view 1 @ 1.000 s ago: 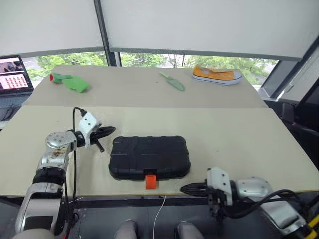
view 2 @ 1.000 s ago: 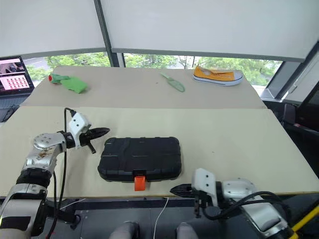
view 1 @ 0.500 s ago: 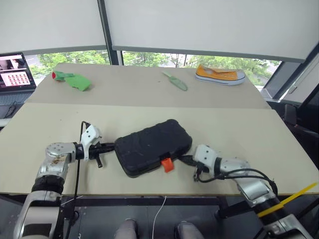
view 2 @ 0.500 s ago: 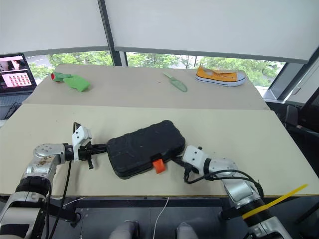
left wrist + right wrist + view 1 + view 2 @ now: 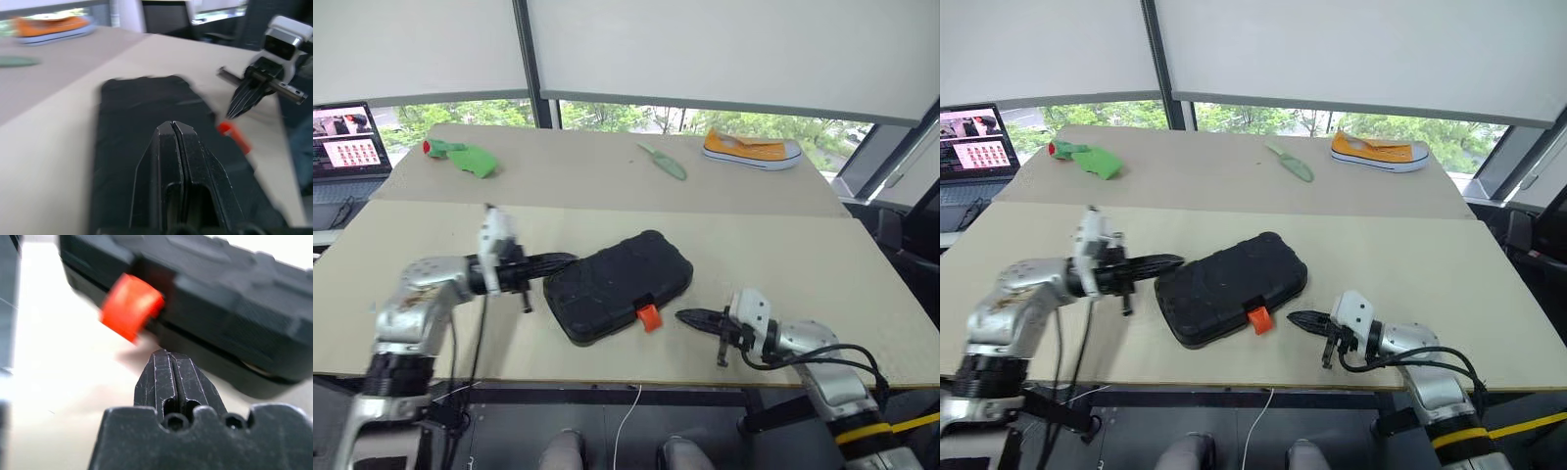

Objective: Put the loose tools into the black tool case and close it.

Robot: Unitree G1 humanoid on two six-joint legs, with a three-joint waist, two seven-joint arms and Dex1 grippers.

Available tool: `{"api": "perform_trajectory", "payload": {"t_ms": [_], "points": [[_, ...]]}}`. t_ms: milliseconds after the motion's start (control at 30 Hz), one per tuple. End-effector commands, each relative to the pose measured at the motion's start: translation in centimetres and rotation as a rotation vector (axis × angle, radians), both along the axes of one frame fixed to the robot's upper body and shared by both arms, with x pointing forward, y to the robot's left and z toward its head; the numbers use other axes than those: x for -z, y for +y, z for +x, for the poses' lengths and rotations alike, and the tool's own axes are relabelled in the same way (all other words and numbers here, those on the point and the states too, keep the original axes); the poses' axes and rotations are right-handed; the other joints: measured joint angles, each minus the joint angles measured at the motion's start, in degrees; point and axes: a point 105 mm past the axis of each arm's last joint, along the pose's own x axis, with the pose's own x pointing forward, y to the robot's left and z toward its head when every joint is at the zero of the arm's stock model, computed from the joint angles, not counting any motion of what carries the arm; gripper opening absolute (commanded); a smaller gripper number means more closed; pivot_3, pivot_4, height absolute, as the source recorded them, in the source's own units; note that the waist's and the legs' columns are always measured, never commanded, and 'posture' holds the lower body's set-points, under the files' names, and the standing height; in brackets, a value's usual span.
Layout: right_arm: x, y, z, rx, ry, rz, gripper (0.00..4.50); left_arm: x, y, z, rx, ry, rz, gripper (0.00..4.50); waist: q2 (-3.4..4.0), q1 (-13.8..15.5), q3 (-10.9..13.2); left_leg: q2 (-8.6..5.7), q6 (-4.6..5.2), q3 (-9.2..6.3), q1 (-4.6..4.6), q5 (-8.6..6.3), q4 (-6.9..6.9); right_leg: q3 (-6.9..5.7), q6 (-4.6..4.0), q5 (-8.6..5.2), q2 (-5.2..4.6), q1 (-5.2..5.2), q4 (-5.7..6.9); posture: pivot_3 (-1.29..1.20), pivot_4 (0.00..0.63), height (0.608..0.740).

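Note:
The black tool case (image 5: 619, 284) lies shut and askew on the table, its orange latch (image 5: 649, 316) facing the front edge. My left gripper (image 5: 570, 259) is shut and empty, pointing right, with its tip over the case's left end; the left wrist view shows the fingertips (image 5: 173, 126) above the lid (image 5: 142, 112). My right gripper (image 5: 683, 315) is shut and empty, pointing left, a short gap from the latch. In the right wrist view it (image 5: 168, 355) sits just in front of the latch (image 5: 131, 306). The inside of the case is out of view.
On the far half of the table lie a green trowel (image 5: 663, 162), a yellow shoe (image 5: 752, 150) and a green thing with a red tip (image 5: 462, 157). A laptop (image 5: 347, 137) stands off the far left. The case lies near the table's front edge (image 5: 607, 377).
The case turned from square to askew. My left gripper rose and swung right over the case's left end. My right gripper came up to the latch side, then drew back a little.

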Motion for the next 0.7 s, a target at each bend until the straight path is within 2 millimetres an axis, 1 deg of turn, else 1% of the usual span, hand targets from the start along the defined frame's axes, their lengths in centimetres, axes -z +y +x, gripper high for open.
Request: {"api": "perform_trajectory", "payload": {"t_ms": [33, 100, 133, 167, 233, 300, 333, 367, 500, 700], "points": [[-0.8, 1.7, 0.0, -0.009, -0.024, 0.033, 0.0, 4.4, -1.1, 1.3, -0.058, 0.018, 0.245, 0.07, 0.0, -0.52, -0.01, 0.02, 0.0, -0.04, 0.03, 0.0, 0.0, 0.05, 0.01, 0.01, 0.08, 0.01, -0.01, 0.0, 0.15, 0.74], [0.0, 2.3, 0.2, -0.005, -0.023, 0.006, 0.0, 7.2, -1.1, 1.1, -0.032, 0.021, 0.361, 0.07, 0.12, -0.62, -0.15, 0.03, 0.0, -0.18, 0.05, 0.0, -0.01, 0.05, -0.01, 0.0, 0.17, 0.02, -0.01, 0.0, 0.15, 0.74], [0.6, 2.6, 0.6, 0.011, -0.012, 0.001, 0.0, 8.3, -1.3, 0.8, -0.022, 0.043, 0.377, 0.07, 0.34, -0.66, -0.32, 0.02, 0.01, -0.25, 0.08, 0.0, -0.02, 0.04, -0.06, 0.01, 0.19, 0.06, -0.02, 0.0, 0.15, 0.74], [1.0, 2.8, 1.0, 0.028, -0.008, 0.002, 0.0, 8.9, -1.5, 0.7, -0.031, 0.068, 0.368, 0.07, 0.49, -0.64, -0.51, 0.0, 0.0, -0.24, 0.17, 0.0, -0.04, 0.06, -0.08, 0.0, 0.17, 0.14, -0.03, 0.0, 0.15, 0.74], [1.3, 3.1, 1.6, 0.05, -0.001, 0.012, 0.0, 9.0, -2.0, 0.7, -0.04, 0.085, 0.328, 0.07, 0.71, -0.66, -0.73, -0.01, 0.0, -0.22, 0.44, 0.0, -0.09, 0.06, -0.09, -0.04, 0.15, 0.37, -0.06, 0.0, 0.15, 0.74], [1.7, 3.7, 1.7, 0.04, 0.002, 0.009, 0.0, 8.8, -2.0, 0.8, -0.044, 0.084, 0.314, 0.07, 0.77, -0.53, -0.78, -0.01, -0.01, -0.21, 0.79, -0.01, -0.14, 0.05, -0.03, -0.34, 0.11, 0.69, -0.07, 0.0, 0.15, 0.74], [1.9, 4.1, 1.7, 0.026, 0.005, 0.007, 0.0, 8.8, -1.8, 0.8, -0.049, 0.081, 0.316, 0.07, 0.78, -0.56, -0.81, -0.02, -0.08, -0.21, 0.95, -0.06, -0.16, 0.04, -0.1, -0.44, 0.09, 0.84, -0.08, 0.0, 0.15, 0.74], [2.0, 4.3, 1.7, 0.02, 0.008, 0.003, 0.0, 8.8, -1.7, 0.9, -0.053, 0.08, 0.319, 0.07, 0.77, -0.63, -0.85, -0.02, -0.42, -0.21, 1.03, -0.26, -0.17, 0.04, -0.16, -0.49, 0.08, 0.9, -0.08, 0.0, 0.15, 0.74], [2.6, 5.2, 1.7, 0.003, 0.025, -0.004, 0.0, 8.6, -1.2, 1.2, -0.069, 0.074, 0.322, 0.07, 0.92, -0.73, -0.97, -0.02, -0.42, -0.21, 1.06, -0.26, -0.17, 0.05, -0.16, -0.49, 0.09, 0.92, -0.07, 0.0, 0.15, 0.74], [1.8, 6.7, 2.0, -0.007, 0.02, 0.063, 0.0, 8.8, -0.8, 1.4, -0.09, 0.077, 0.322, 0.07, 0.94, -0.84, -0.99, 0.0, -0.42, -0.24, 1.07, -0.26, -0.18, 0.05, -0.18, -0.48, 0.13, 0.91, -0.05, 0.0, 0.15, 0.74]]}}
